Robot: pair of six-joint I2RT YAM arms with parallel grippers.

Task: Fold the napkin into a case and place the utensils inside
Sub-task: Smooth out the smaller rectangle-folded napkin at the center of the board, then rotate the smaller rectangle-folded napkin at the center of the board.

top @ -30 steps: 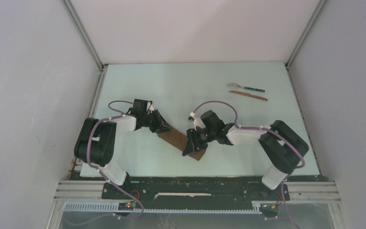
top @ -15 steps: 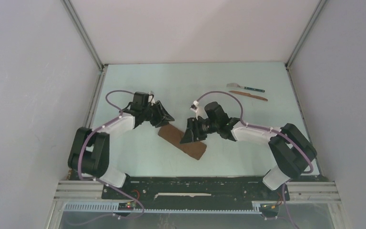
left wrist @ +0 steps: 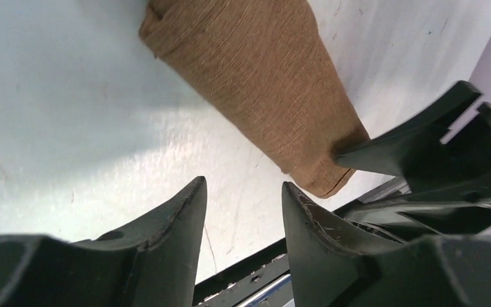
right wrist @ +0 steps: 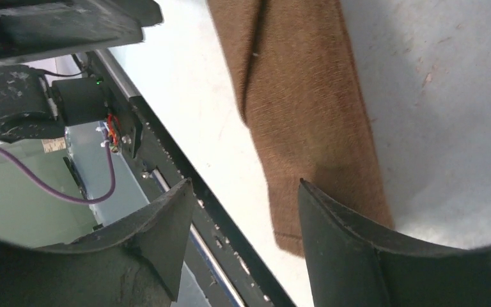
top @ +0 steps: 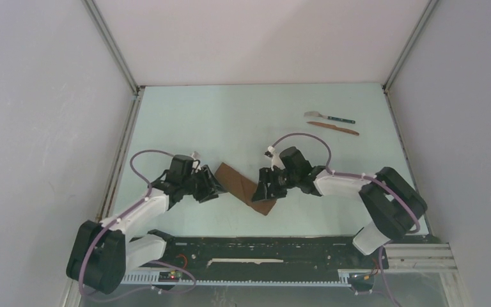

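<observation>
The napkin lies folded into a narrow dark-brown case (top: 243,187) slanting across the near middle of the table (top: 243,115). My left gripper (top: 210,190) stands open just left of the case (left wrist: 256,96), its fingers (left wrist: 188,214) bare over the table. My right gripper (top: 265,187) is open over the case's near end, one fingertip (left wrist: 409,147) resting on the cloth (right wrist: 300,96) and nothing pinched between its fingers (right wrist: 332,230). The utensils lie at the far right: a silver-headed one with a teal handle (top: 330,118) and a reddish-brown stick (top: 334,128) beside it.
The black base rail (top: 262,246) runs along the table's near edge, close in front of the case's end. Grey walls close in the table on the left, right and far sides.
My left arm has pulled back from the case's far end toward the near left and its jaws have widened. My right gripper has shifted slightly along the case's near end.
</observation>
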